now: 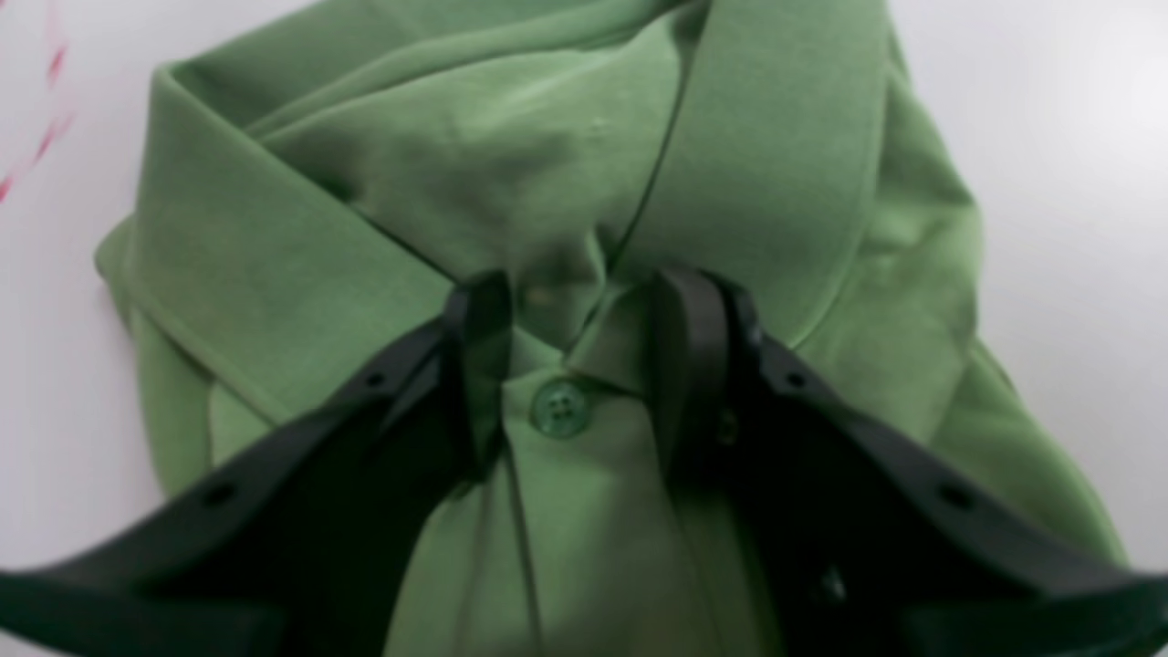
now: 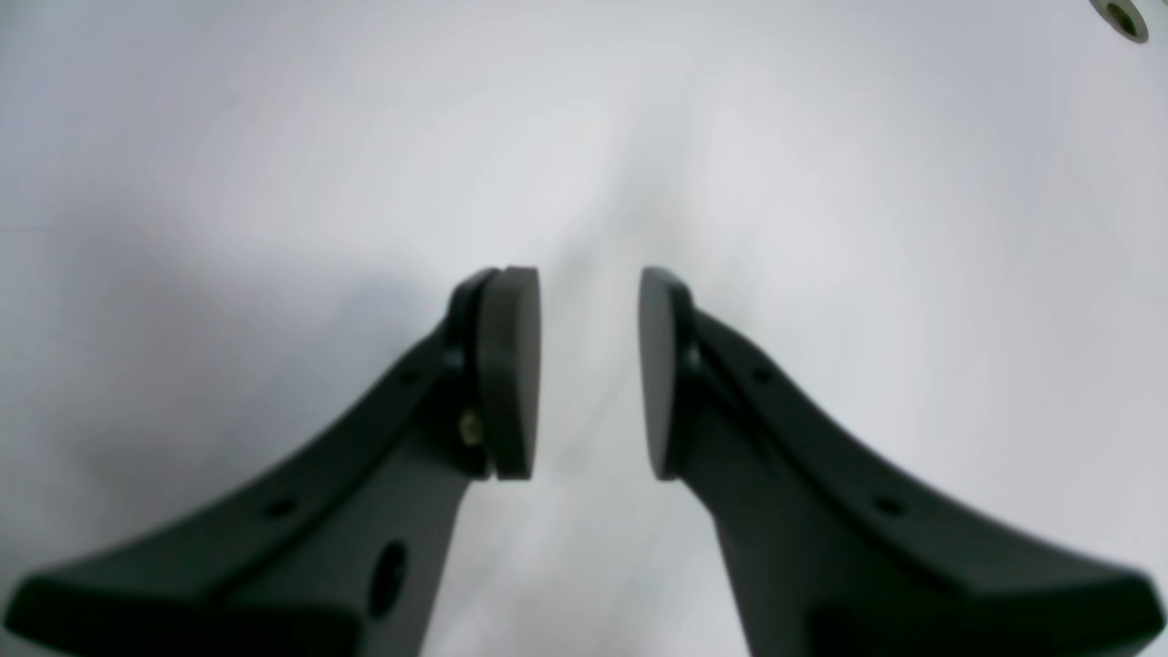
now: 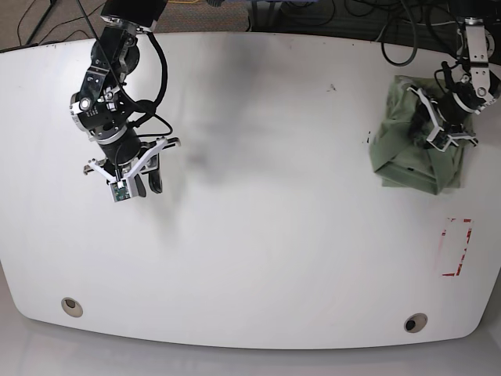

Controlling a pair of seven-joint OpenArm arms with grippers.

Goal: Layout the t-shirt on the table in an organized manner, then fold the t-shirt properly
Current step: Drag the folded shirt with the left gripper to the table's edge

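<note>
I see the t-shirt [image 3: 419, 149] folded into a compact bundle at the far right of the table [image 3: 258, 235], close to the back edge. It's green, w/ a collar and a button [image 1: 559, 408] at the placket, visible in the left wrist view.

L gripper [image 1: 581, 365] sits right over the bundle at the collar. Its fingers [image 1: 484, 365] straddle the placket, one each side of the button, tips against the fabric. Jaws partly apart w/ cloth between them. I can't tell whether they pinch the cloth or just rest on it.

R gripper [image 2: 589, 370] is far off on the other side of the table, over bare white surface, well apart from the shirt. Pads [image 2: 511, 365] face each other w/ a clear gap, nothing between them, so open and empty.

Red-marked rectangle [image 3: 456, 247] lies on the table nearer the front than the shirt, same side, apart from it. Two grommet holes [image 3: 71, 306] near the front edge, one per corner region. Cables [image 3: 313, 19] run along the floor behind the table.
</note>
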